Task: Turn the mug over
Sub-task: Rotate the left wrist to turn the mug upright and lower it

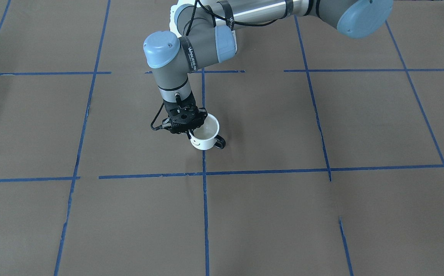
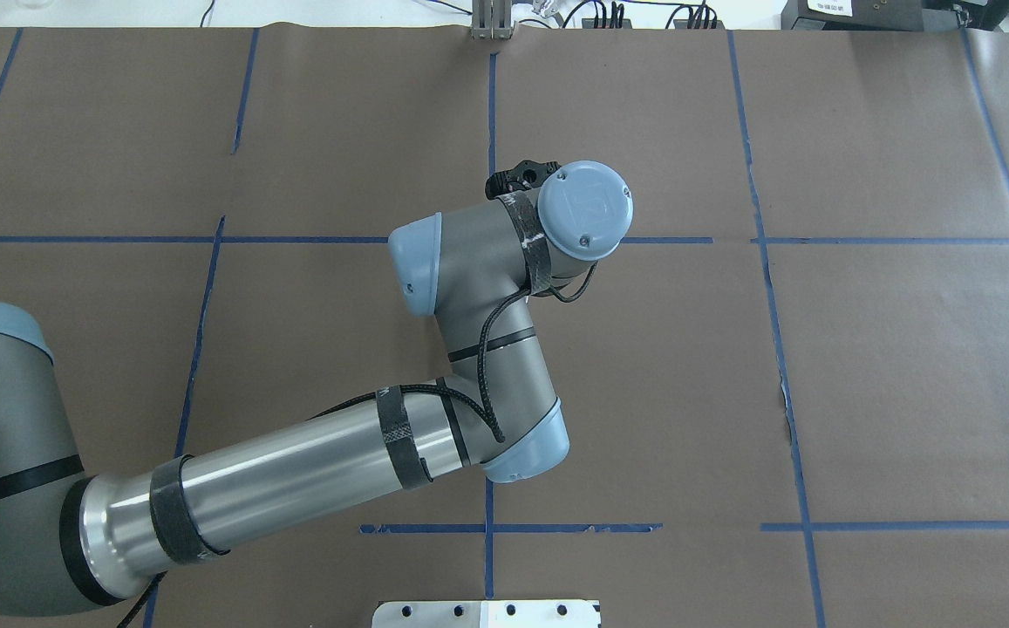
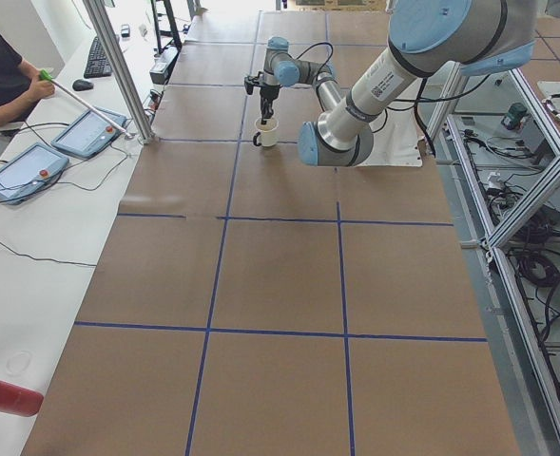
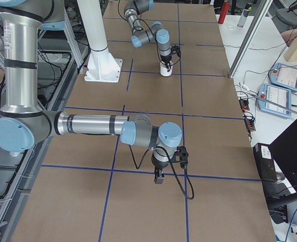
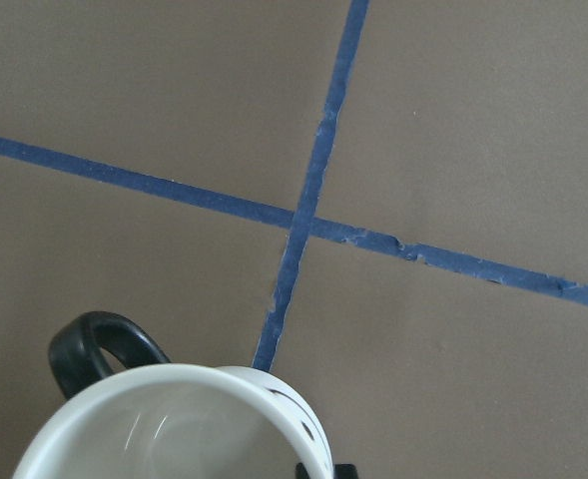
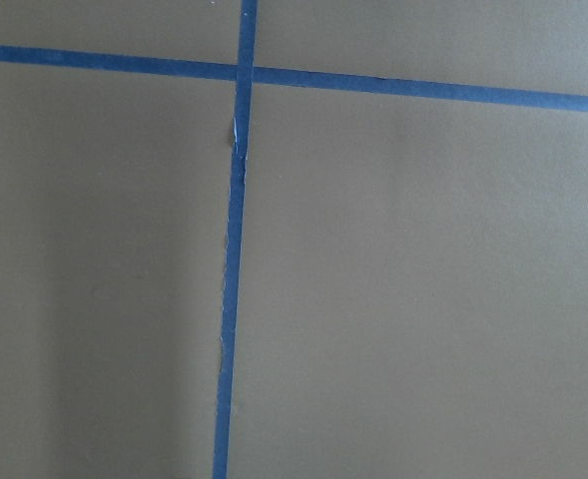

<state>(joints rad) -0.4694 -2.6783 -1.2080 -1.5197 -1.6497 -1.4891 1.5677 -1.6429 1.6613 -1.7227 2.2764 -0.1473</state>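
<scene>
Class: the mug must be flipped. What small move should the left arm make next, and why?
Probably clamp the left end effector on the rim, if loose, then lift slightly: the mug stands mouth-up on the table, its rim between the jaws.

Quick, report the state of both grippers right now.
Left gripper: closed on the rim of the mug, which stands upright.
Right gripper: open or closed cannot be told; it shows only in a side view.

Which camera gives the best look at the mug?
Exterior front-facing: the mug shows its smiley, handle and open top. Left wrist crops it to rim and handle; both side views show it tiny; overhead hides it behind the left arm; right wrist misses it.
</scene>
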